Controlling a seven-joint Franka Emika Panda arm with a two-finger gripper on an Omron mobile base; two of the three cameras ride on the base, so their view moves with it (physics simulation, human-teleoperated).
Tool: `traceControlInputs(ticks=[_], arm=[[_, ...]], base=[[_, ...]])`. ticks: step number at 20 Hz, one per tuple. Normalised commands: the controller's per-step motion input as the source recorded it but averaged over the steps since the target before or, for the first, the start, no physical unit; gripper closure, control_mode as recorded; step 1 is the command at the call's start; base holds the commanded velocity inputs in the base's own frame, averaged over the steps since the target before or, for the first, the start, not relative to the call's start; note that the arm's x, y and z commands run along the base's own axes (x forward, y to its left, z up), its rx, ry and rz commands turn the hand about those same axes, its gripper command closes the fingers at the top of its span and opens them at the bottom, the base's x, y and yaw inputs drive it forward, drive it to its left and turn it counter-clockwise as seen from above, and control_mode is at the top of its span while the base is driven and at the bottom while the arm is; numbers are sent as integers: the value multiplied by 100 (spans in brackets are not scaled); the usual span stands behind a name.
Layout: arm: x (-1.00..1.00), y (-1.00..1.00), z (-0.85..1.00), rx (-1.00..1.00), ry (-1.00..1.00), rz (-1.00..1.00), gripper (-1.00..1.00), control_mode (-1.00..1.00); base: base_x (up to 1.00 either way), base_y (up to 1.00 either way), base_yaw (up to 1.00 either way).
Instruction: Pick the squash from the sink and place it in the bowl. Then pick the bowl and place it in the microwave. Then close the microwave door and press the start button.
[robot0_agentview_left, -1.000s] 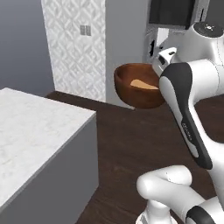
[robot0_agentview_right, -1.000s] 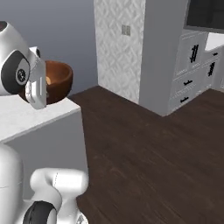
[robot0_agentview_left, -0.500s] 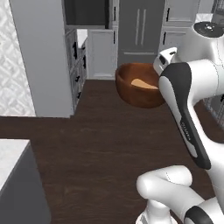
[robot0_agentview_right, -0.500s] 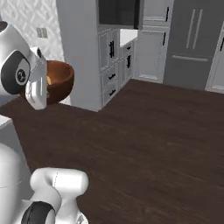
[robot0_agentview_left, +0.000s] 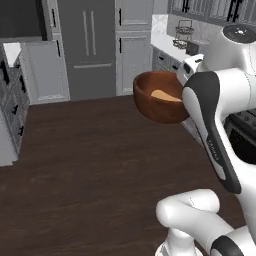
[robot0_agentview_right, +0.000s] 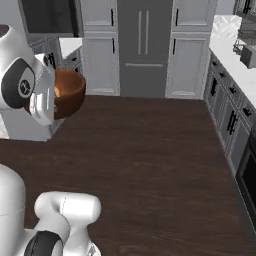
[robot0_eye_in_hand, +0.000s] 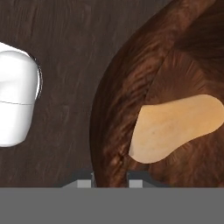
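Since earlier: base has turned, cabinets and fridge (robot0_agentview_left: 90, 47) now ahead, bowl carried along | tool (robot0_eye_in_hand: 111, 183): pinching rim of bowl (robot0_agentview_left: 159, 96) | squash (robot0_eye_in_hand: 175, 127): inside bowl, held above dark wood floor (robot0_agentview_right: 160, 160)

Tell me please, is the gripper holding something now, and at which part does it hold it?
Yes. The gripper holds the bowl by its rim, one finger on each side of the wall, and carries it above the floor. The squash lies inside it.
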Motion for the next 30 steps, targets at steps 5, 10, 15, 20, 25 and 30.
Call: traceControlInputs(ticks=[5, 10, 15, 20, 25, 30], arm=[[0, 0, 0, 0, 0, 0, 100, 100], [0, 0, 0, 0, 0, 0, 100, 100], [0, 0, 0, 0, 0, 0, 100, 100], [0, 0, 0, 0, 0, 0, 100, 100], [0, 0, 0, 0, 0, 0, 100, 100], [0, 0, 0, 0, 0, 0, 100, 100]], base=[[100, -26, -34], [100, -22, -13], [100, -26, -5], [100, -42, 15], [100, -33, 47], [100, -29, 54]])
